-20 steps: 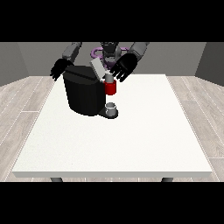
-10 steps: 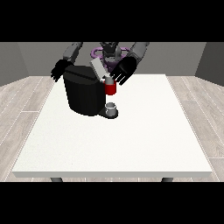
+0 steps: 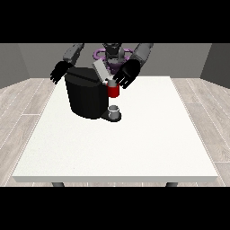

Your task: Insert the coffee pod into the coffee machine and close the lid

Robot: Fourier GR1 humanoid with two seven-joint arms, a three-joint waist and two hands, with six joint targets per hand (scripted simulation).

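The black coffee machine (image 3: pixel 87 96) stands on the white table (image 3: pixel 134 143), left of the middle. Its grey lid (image 3: pixel 100 70) is tilted up, hinged at the top. A red brew head (image 3: pixel 113 91) sticks out of the machine's front above a small grey cup (image 3: pixel 115 111) on the drip base. The hand at the view's right (image 3: pixel 126 74) hovers with its fingers spread just right of the lid and above the red head. I cannot make out the coffee pod itself. The hand at the view's left (image 3: pixel 59 72) hangs open beside the machine's back left corner.
The robot's torso (image 3: pixel 112 53) is right behind the machine. The table's edges run near the wooden floor on both sides, with wide white surface between the machine and the front edge.
The hand at the view's right has sunk a little towards the lid and the red head. The lid has not moved. The other hand has hardly moved.
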